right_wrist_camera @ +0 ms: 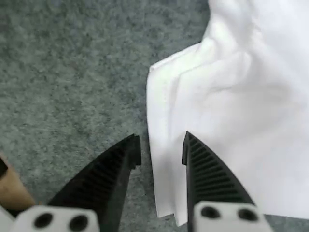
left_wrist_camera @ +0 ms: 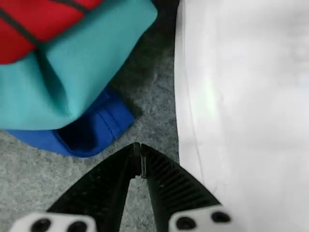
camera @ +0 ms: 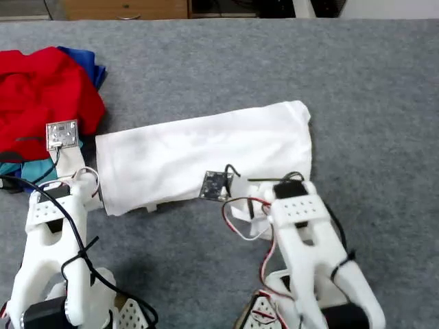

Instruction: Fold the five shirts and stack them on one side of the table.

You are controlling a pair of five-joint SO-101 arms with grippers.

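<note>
The grey table [camera: 384, 82] was the largest thing in the high view; on it the white shirt [camera: 206, 154] lay near the centre, folded into one long band; its long axis ran from about 8 o'clock to about 2 o'clock, so it was nearly level across the table. The cloth looked flat and smooth, with one short end at 9 o'clock and the wider end at 3 o'clock; some loose layers showed along the near edge, at 6 o'clock.

At 10 o'clock was a pile, well apart from the shirt's centre but near its 9 o'clock end: the red shirt [camera: 41, 96] on top, the blue shirt [camera: 86, 62] behind it, the teal shirt [left_wrist_camera: 87, 63] under the red one.

The right gripper [right_wrist_camera: 161, 145] was at the near edge of the white shirt, toward 5 o'clock; its jaws stood a little apart, one over bare table and one over cloth, with the layered hem between them, and they gripped nothing. The left gripper [left_wrist_camera: 140, 162] was just beside the 9 o'clock end, over bare table between pile and shirt; its jaws were pressed together and empty.

I judged the right arm nearer to a grasp; the shirt lay at 12 o'clock from the right arm and at about 3 o'clock from the left arm.
</note>
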